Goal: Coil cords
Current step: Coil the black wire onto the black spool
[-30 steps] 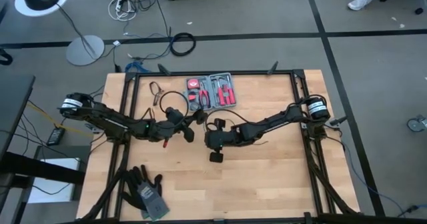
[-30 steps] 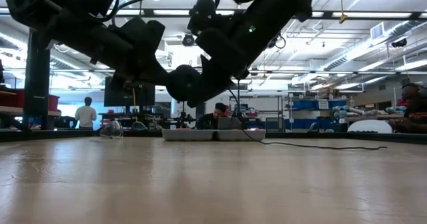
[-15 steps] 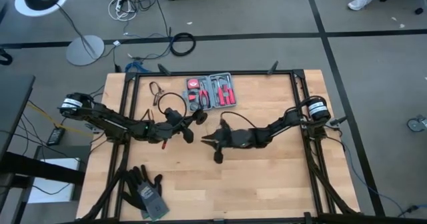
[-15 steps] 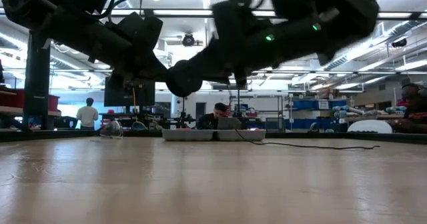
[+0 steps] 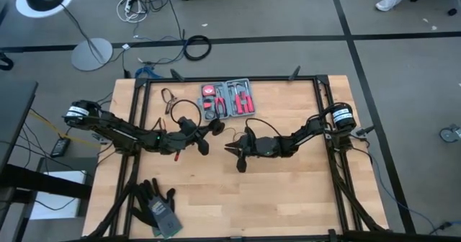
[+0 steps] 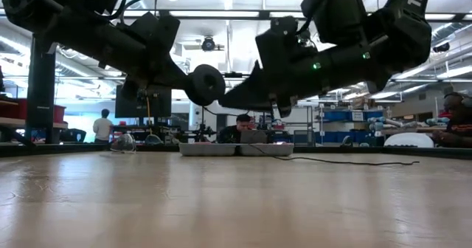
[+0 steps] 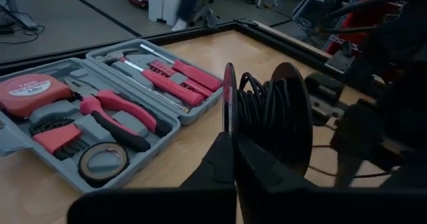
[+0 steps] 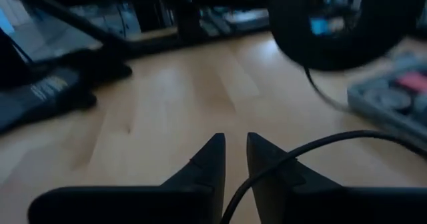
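Winding cord (image 7: 257,111) onto spool | left end effector (image 7: 232,141) clamps spool flange (image 7: 229,97), hold steady | right end effector (image 8: 230,154) nearly closed, cord across its fingertips, grip unclear; cord hangs slack

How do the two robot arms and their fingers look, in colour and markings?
Both arms are dark. The left arm and right arm each have a round base joint with a white band. Small green lights glow on them. The fingers are dark, tapered wedges.
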Robot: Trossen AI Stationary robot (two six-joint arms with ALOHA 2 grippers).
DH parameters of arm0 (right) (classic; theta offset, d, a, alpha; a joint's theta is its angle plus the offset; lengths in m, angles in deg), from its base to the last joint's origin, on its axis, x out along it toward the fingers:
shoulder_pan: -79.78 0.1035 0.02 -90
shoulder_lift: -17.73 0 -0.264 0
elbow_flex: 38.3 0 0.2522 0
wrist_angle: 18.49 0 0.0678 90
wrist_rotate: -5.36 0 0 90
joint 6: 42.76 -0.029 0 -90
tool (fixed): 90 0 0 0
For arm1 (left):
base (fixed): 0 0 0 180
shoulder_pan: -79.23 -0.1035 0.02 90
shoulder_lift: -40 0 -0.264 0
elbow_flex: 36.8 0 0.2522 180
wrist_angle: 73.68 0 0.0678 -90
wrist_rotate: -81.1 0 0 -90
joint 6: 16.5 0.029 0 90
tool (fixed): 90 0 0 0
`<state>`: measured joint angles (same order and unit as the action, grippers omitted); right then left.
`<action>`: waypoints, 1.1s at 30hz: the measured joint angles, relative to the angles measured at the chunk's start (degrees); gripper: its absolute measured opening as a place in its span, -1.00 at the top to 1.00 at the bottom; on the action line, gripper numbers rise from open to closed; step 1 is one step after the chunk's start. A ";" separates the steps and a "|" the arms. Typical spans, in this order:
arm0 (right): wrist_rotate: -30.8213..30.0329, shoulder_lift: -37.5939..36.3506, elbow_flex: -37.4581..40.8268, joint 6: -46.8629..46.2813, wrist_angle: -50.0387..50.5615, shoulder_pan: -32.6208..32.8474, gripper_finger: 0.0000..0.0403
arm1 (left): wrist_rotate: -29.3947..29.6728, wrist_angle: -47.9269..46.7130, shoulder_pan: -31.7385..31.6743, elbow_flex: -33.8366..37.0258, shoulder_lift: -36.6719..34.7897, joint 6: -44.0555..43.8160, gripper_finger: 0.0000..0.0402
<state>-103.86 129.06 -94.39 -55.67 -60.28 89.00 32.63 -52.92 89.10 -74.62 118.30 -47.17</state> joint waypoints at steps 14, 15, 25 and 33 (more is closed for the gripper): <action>3.02 -7.21 0.02 -6.76 32.12 -0.02 0.25 | -2.39 0.70 0.00 0.02 0.00 0.47 1.00; 2.99 -8.79 0.02 -6.83 35.44 -0.03 0.23 | -2.44 0.83 0.00 0.02 0.00 0.52 1.00; -2.37 -25.46 0.02 -12.41 64.10 -1.03 0.24 | -3.87 2.24 0.00 0.02 0.00 0.63 1.00; -10.25 -29.94 0.02 -21.44 80.13 0.75 0.25 | -5.00 4.18 0.00 0.02 0.01 1.99 1.00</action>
<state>-114.11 99.11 -94.37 -77.11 19.85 89.75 27.63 -48.74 89.10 -74.60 118.31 -45.19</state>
